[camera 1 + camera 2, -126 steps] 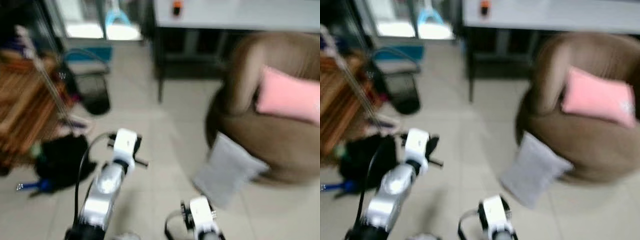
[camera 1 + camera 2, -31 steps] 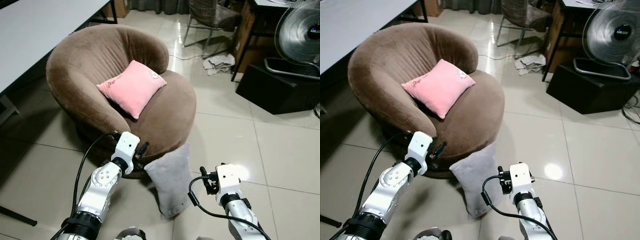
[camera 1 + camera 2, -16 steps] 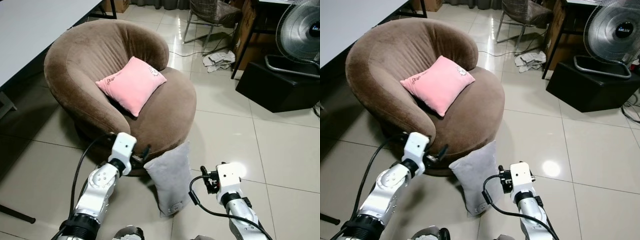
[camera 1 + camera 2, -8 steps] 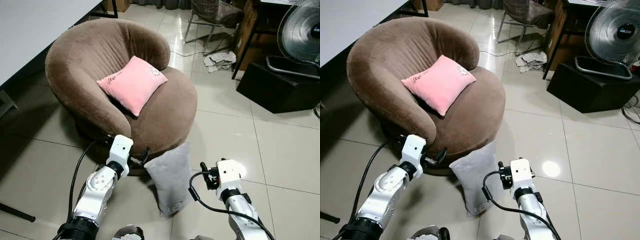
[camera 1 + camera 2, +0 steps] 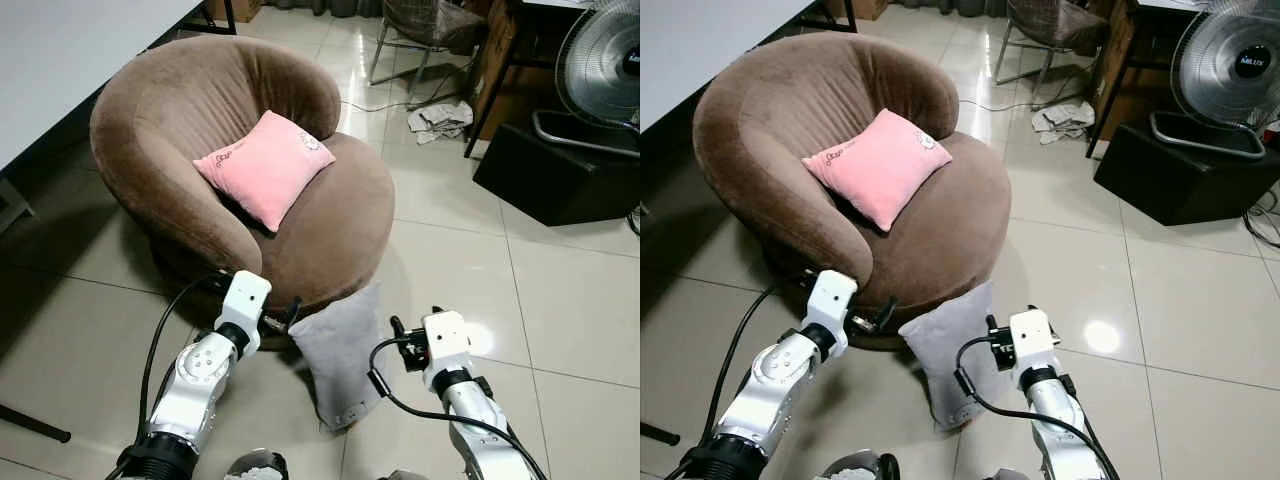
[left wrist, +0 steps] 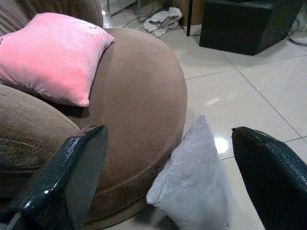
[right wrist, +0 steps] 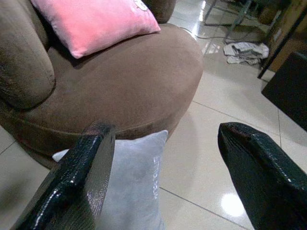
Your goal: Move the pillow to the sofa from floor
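Currently grey pillow (image 5: 340,355) stands on floor, leaning against sofa (image 5: 330,230) front. Left gripper (image 5: 285,318) and right gripper (image 5: 395,335) flank it, fingers spread, empty. Squeeze mid-height, then lift.

Floor pillow (image 5: 340,350): you see it leaning on the sofa (image 5: 150,130) front.
Sofa seat: second pillow (image 5: 265,165).
Far right: fan (image 5: 600,60).
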`<state>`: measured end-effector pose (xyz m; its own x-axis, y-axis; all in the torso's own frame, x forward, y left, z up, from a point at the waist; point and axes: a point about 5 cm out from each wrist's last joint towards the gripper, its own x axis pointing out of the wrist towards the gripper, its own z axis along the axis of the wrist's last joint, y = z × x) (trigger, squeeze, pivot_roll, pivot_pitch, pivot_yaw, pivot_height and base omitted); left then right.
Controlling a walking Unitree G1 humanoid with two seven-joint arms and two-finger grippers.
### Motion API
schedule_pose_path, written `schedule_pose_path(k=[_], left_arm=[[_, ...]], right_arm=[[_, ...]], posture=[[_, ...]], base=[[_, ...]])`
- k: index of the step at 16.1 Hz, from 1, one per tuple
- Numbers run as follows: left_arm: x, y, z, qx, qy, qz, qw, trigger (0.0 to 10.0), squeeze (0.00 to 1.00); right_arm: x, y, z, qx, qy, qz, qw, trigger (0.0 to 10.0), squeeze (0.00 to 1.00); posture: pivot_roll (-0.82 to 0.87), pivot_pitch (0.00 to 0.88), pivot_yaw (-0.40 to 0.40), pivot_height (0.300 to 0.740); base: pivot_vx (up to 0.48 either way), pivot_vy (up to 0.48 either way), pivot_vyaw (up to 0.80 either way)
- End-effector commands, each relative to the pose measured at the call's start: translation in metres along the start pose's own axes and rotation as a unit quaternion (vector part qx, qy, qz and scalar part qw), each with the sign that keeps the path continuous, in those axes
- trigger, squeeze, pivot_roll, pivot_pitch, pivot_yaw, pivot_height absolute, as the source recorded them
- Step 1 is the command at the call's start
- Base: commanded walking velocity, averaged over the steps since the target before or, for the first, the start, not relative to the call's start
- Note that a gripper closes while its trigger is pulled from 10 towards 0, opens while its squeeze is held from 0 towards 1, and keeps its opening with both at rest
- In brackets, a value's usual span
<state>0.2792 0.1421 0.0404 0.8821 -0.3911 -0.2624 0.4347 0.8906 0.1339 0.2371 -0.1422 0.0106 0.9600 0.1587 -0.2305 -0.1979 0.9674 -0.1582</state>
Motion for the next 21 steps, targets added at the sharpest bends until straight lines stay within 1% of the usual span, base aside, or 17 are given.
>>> schedule_pose_path(k=[1,3,5,8,9,12,14,15,16,18,21], left_arm=[[0.0,0.001,-0.002,0.009,0.011,0.002,1.0,10.0,0.0],[-0.001,0.007,-0.004,0.01,0.017,0.022,1.0,10.0,0.0],[-0.001,0.008,-0.004,0.009,0.019,0.021,1.0,10.0,0.0],[-0.003,0.006,-0.005,0.02,0.023,0.012,0.999,10.0,0.0],[-0.004,0.007,-0.006,0.027,0.025,0.015,0.999,10.0,0.0],[-0.005,0.009,-0.007,0.039,0.027,0.018,0.999,10.0,0.0],[-0.006,0.008,-0.007,0.039,0.025,0.01,0.999,10.0,0.0],[-0.006,0.008,-0.007,0.043,0.025,0.012,0.999,10.0,0.0],[-0.006,0.008,-0.007,0.044,0.025,0.013,0.999,10.0,0.0],[-0.007,0.007,-0.006,0.046,0.023,0.006,0.999,10.0,0.0],[-0.007,0.007,-0.006,0.044,0.023,0.004,0.999,10.0,0.0]], right_arm=[[-0.003,0.001,-0.002,-0.001,0.003,0.004,1.0,10.0,0.0],[-0.004,0.001,-0.003,-0.001,0.004,0.0,1.0,10.0,0.0],[-0.005,0.002,-0.004,-0.002,0.006,0.0,1.0,10.0,0.0],[-0.007,0.003,-0.006,0.002,0.011,-0.002,1.0,10.0,0.0],[-0.008,0.004,-0.007,0.003,0.012,-0.001,1.0,10.0,0.0],[-0.01,0.004,-0.01,0.007,0.015,-0.004,1.0,10.0,0.0],[-0.012,0.004,-0.012,0.015,0.019,-0.008,1.0,10.0,0.0],[-0.012,0.005,-0.013,0.024,0.021,-0.008,0.999,10.0,0.0],[-0.012,0.003,-0.013,0.027,0.022,-0.02,0.999,10.0,0.0],[-0.01,0.001,-0.013,0.024,0.027,-0.021,0.999,10.0,0.0],[-0.012,0.0,-0.013,0.023,0.025,-0.028,0.999,10.0,0.0]], posture=[[0.06,0.082,0.006,0.696],[0.06,0.086,0.008,0.671],[0.06,0.087,0.011,0.656],[0.06,0.088,0.016,0.626],[0.06,0.085,0.017,0.611],[0.07,0.083,0.019,0.586],[0.06,0.082,0.021,0.561],[0.06,0.082,0.021,0.556],[0.06,0.083,0.021,0.546],[0.06,0.089,0.022,0.546],[0.06,0.097,0.023,0.546]], base=[[0.0,0.0,0.0],[0.0,0.0,0.0],[0.0,0.0,0.0],[0.0,0.0,0.0],[0.0,0.0,0.0],[0.0,0.0,0.0],[0.0,0.0,0.0],[0.0,0.0,0.0],[0.0,0.0,0.0],[0.0,0.0,0.0],[0.0,0.0,0.0]])
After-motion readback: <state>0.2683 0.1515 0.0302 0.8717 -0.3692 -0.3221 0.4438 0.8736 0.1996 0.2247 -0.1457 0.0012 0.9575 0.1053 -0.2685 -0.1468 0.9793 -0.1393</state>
